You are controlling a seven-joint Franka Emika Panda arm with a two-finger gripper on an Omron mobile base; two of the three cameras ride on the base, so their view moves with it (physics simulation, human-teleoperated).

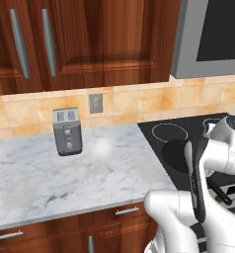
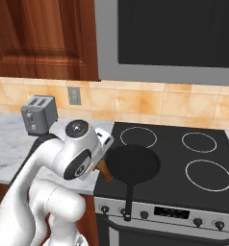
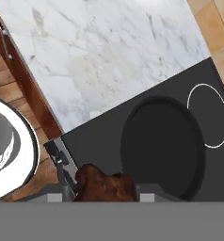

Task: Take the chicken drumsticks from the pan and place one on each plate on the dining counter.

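We hold one chicken drumstick [image 3: 106, 187] pinched between our gripper [image 3: 104, 194] fingers, the jaws wide apart around its brown meat. In the right base view the same piece [image 2: 106, 171] hangs under the hand, just off the left rim of the pan [image 2: 133, 163] and above the front left corner of the stovetop [image 2: 184, 163].

The pan sits on the near left burner, its handle [image 2: 129, 199] running straight toward the stove's front edge and control knobs. Its dark bowl looks bare from the hand view [image 3: 162, 146] (we cannot tell where the second drumstick is). To the left the marble worktop [image 1: 65, 173] lies broad and open up to the tiled wall, with a toaster [image 1: 67, 131] standing near the back. Its front edge drops to wood drawers.

The left base view shows that worktop best, while our own arm covers most of the pan there. The right base view alone gives us the other three burner rings [image 2: 208, 174].
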